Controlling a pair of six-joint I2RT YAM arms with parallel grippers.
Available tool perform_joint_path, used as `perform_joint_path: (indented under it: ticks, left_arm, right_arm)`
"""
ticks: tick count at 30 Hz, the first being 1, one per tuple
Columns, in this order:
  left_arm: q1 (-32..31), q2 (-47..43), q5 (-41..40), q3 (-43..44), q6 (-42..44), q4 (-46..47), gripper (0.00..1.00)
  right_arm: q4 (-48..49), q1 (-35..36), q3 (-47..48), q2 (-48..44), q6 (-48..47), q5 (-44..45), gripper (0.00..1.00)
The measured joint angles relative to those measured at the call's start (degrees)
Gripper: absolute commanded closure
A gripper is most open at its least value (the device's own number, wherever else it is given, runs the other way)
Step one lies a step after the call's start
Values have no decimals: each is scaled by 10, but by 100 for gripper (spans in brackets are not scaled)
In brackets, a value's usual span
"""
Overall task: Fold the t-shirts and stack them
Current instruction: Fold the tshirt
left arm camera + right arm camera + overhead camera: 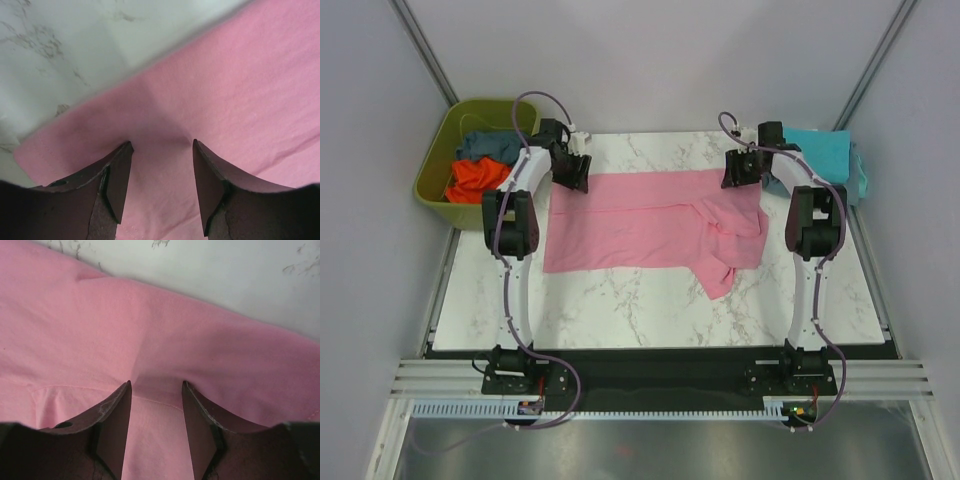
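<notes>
A light pink t-shirt [640, 225] lies spread across the marble table, its right part bunched and folded over. My left gripper [572, 178] is down on the shirt's far left edge. In the left wrist view its jaws [162, 145] stand apart, tips pressed into the pink cloth [240, 90]. My right gripper [738, 172] is down on the far right edge. Its open jaws [156, 384] straddle a seam of the pink cloth [100, 325]. A turquoise t-shirt [825, 160] lies at the far right. Orange [475, 180] and slate blue [485, 147] t-shirts lie in the tub.
An olive-green plastic tub [432, 185] stands on the table's far left corner. The marble table [620, 300] shows bare in front of the pink shirt. Grey walls close in on both sides, and a black strip with the arm bases runs along the near edge.
</notes>
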Motion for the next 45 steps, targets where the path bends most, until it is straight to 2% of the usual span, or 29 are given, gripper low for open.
perform_joint_path:
  ticks: [6, 10, 14, 17, 20, 22, 26, 31, 38, 45]
  left_arm:
    - [0, 14, 1, 26, -3, 4, 40]
    - [-1, -25, 2, -1, -14, 2, 39]
    - [-2, -153, 12, -90, -30, -2, 39]
    - [-3, -255, 29, -151, -38, -1, 39]
    - [-5, -334, 55, -212, -43, -10, 40]
    - [-7, -351, 69, -245, -48, -21, 41]
    - [-11, -342, 83, -317, -58, -45, 42]
    - [-12, -306, 87, -353, -63, -67, 43]
    - [-12, -264, 86, -349, -63, -65, 43]
    - [-12, -233, 76, -347, -63, -65, 43]
  right_arm:
    - [14, 4, 16, 9, -6, 31, 45]
    - [21, 4, -38, -38, -3, 63, 44]
    - [14, -15, -132, -152, 10, 74, 43]
    - [5, -34, -201, -273, 24, 60, 43]
    - [-5, -51, -263, -379, 47, 17, 43]
    - [-19, -62, -313, -430, 68, -29, 44]
    - [-35, -85, -435, -460, 114, -134, 46]
    - [-78, -107, -554, -445, 144, -191, 46]
    - [-98, -111, -565, -442, 118, -205, 46]
    - [-132, -127, -550, -398, 61, -171, 46]
